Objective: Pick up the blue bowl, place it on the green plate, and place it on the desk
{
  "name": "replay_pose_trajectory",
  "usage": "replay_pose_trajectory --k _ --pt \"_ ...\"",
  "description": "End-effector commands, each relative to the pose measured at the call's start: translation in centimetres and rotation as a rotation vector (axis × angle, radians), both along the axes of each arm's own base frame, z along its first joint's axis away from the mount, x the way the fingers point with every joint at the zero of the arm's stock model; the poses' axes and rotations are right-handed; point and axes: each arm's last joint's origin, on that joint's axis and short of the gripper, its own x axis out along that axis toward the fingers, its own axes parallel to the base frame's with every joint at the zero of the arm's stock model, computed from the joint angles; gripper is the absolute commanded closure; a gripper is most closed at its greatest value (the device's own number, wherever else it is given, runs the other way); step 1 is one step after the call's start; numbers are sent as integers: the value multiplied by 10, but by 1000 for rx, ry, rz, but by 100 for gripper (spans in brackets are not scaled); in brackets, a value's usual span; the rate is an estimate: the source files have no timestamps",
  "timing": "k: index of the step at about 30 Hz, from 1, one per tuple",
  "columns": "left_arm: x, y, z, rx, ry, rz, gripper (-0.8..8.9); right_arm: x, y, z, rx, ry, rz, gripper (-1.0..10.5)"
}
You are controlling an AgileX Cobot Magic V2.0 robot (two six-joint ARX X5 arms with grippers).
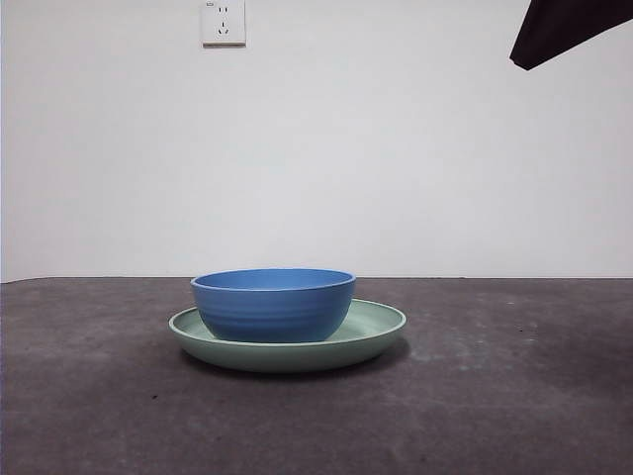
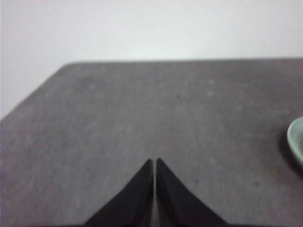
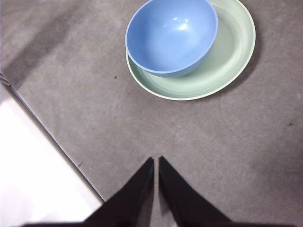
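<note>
The blue bowl (image 1: 273, 304) stands upright inside the green plate (image 1: 381, 325) on the desk (image 1: 514, 396), set toward one side of the plate. Both also show in the right wrist view, the bowl (image 3: 171, 35) resting on the plate (image 3: 227, 61). My right gripper (image 3: 155, 161) is shut and empty, held above the desk some way from the plate. Its arm shows as a dark tip (image 1: 564, 30) at the top right of the front view. My left gripper (image 2: 155, 161) is shut and empty over bare desk, with only the plate's rim (image 2: 296, 142) at the picture's edge.
A white wall with a power socket (image 1: 224, 22) stands behind the desk. The desk's edge (image 3: 47, 127) runs close beside my right gripper, with a white floor beyond it. The desk's far corner (image 2: 66, 66) shows in the left wrist view.
</note>
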Motion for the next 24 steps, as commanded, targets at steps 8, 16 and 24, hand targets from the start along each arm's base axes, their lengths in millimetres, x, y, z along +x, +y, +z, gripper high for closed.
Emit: replay_pose_trajectory --k 8,16,24 --pt "1 0 -10 -8 50 9 804 1 3 3 5 -20 17 936" --pt "1 0 -10 -8 50 9 804 1 3 3 5 -20 18 936" --pt "1 0 -10 -8 51 9 804 1 3 3 5 -20 18 936"
